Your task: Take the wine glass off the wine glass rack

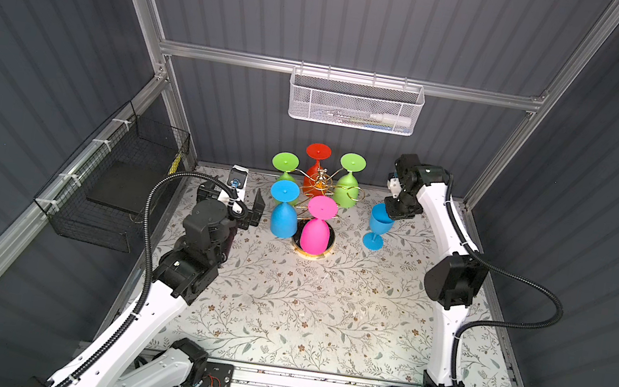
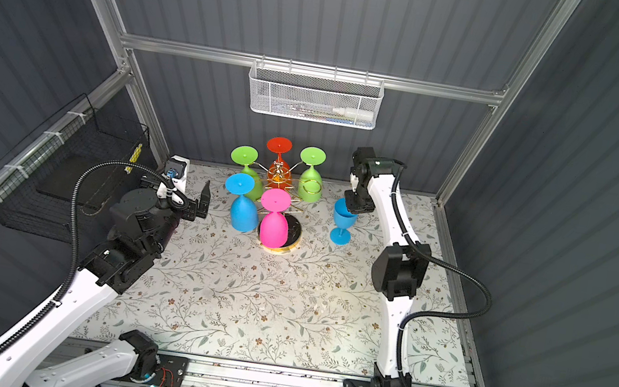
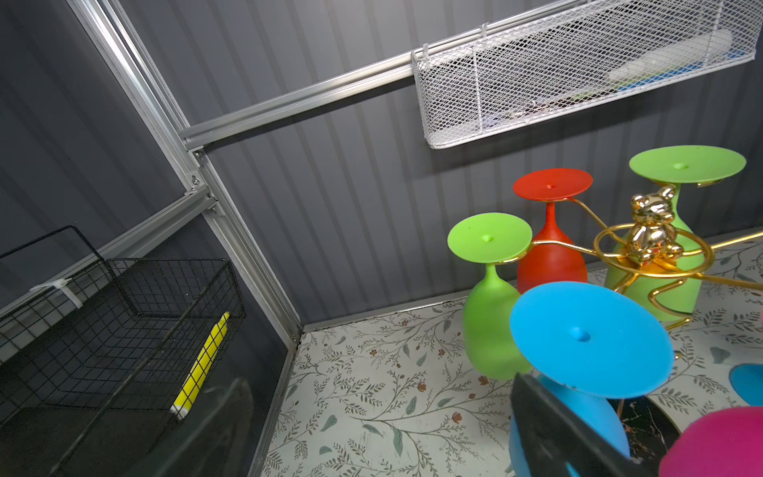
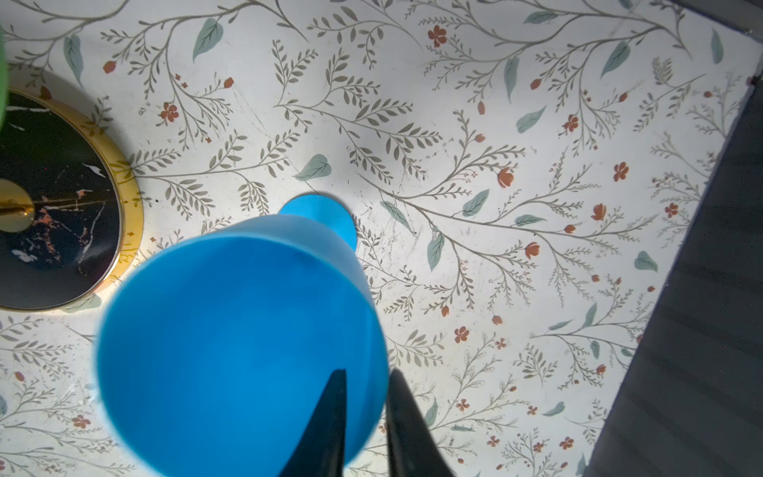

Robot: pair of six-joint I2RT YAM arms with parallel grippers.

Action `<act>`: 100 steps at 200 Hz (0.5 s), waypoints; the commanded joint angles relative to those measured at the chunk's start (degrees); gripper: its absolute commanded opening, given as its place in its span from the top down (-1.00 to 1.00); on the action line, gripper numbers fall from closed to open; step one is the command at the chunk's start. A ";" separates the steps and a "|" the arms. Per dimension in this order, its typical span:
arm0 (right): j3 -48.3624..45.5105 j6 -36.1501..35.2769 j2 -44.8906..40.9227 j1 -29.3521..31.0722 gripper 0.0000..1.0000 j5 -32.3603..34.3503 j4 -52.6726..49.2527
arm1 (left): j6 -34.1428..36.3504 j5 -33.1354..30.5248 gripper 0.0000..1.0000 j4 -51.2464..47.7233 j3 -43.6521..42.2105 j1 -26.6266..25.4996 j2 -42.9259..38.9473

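Right gripper (image 4: 367,373), jaws slightly parted, is straddling the blue plastic wine glass (image 4: 231,330); left gripper (image 1: 234,193) is gaping wide

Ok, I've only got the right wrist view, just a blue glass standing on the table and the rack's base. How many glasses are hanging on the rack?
Observer: Five hang foot-up on the wine glass rack: two green glasses, a red glass, a hanging blue glass and a pink glass.
Operator: Where's the left arm?
Observer: The left end effector is wide open, empty, beside the hanging blue glass.
Operator: Anything above the rack?
Observer: A white mesh basket on the back wall.
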 commanded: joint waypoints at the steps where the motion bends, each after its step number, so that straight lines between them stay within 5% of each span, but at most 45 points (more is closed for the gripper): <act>1: 1.46 0.00 -0.05 0.23 0.45 -0.80 -0.03 | -1.15 -0.06 -0.99 1.16 -0.53 0.47 -1.16; 59: -0.35 2.09 -6.06 -1.07 -0.07 -6.31 4.83 | -1.41 -1.32 -0.99 1.32 -0.78 0.64 -1.19; 100: -14.09 5.81 -20.76 -2.13 -0.35 -10.94 17.62 | -2.19 -3.40 -1.00 1.87 -1.27 1.22 -1.57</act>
